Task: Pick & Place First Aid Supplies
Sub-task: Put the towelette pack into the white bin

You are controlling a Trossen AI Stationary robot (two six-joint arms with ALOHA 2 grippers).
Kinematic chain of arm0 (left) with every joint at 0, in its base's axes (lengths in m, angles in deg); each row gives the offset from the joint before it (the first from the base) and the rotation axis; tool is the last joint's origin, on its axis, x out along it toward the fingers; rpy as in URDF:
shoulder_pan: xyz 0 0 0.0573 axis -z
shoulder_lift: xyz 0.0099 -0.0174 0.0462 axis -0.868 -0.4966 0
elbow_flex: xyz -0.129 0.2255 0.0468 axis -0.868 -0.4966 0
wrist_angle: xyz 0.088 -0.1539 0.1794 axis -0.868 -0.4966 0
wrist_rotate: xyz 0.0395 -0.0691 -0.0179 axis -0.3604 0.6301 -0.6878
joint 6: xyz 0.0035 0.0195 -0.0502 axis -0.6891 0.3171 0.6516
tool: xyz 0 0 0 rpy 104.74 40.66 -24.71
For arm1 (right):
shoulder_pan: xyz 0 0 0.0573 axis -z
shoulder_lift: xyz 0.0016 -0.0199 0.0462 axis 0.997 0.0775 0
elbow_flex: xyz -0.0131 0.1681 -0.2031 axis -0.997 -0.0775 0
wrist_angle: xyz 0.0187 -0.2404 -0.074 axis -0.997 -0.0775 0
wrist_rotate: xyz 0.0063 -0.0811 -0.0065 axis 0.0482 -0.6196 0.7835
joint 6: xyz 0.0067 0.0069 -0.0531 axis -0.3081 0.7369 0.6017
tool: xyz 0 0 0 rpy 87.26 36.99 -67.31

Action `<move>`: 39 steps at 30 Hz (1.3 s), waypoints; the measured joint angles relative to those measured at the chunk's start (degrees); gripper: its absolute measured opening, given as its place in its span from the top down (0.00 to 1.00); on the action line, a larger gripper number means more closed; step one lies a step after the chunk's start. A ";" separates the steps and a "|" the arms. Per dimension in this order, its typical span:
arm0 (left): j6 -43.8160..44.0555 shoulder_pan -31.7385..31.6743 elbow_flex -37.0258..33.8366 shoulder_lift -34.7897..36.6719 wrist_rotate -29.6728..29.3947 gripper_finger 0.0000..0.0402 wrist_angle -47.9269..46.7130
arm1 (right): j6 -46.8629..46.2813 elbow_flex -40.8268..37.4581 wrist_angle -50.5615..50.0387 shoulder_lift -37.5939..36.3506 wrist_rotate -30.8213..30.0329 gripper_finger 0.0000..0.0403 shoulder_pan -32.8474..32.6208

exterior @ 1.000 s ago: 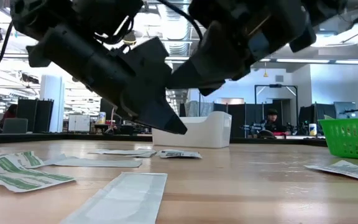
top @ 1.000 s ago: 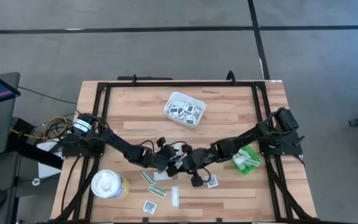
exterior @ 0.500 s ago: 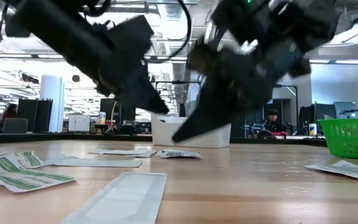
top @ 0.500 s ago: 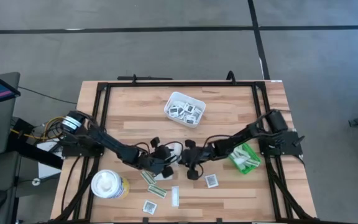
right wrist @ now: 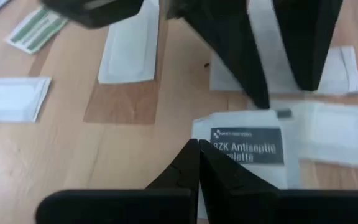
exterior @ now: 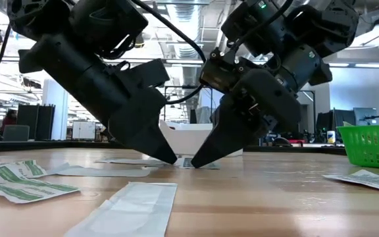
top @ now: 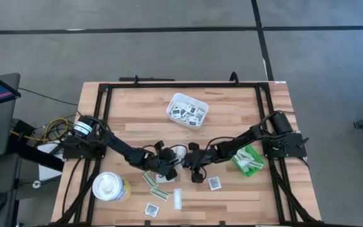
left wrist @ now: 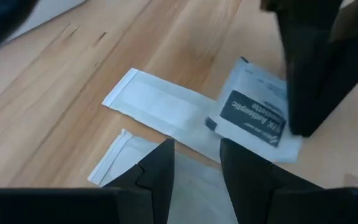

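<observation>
So the square antiseptic packet [right wrist: 247, 146] is sitting flat on the wood, well clear of the white tray [top: 171, 106] on the side toward the table's front edge, and both arms just dropped onto it. Half a second back their tips were hanging in the air over that spot; now they're down at the tabletop, angled in at each other with the packet between them. The right gripper [right wrist: 197, 155] is clenched tight into a single point at the packet's edge. My guess is it's pinning or nudging the packet rather than grabbing. The left gripper [left wrist: 196, 163] has its fingers spread with nothing between them, coming in from the opposite side over a couple of plain white strips. I'd call this the setup for a pick, not a pick yet. The tray already holds a heap of the same dark-print squares. The green bin [top: 239, 165], off to the tray's right and nearer the front, has a few white-and-green strips in it. Other loose packets [top: 215, 183] lie even farther from the tray, so plenty left to sort.
</observation>
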 joint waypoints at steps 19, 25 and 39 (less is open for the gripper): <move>-0.09 -0.63 -0.05 0.00 0.95 0.67 6.22 | 0.18 0.00 1.16 1.60 2.57 1.00 1.00; -0.13 -0.63 -0.05 0.00 1.58 0.67 6.89 | 0.20 -0.03 1.12 1.60 2.57 1.00 1.00; -0.17 -0.62 0.04 0.02 8.85 0.67 7.74 | 0.64 -0.13 1.35 1.60 2.57 1.00 1.02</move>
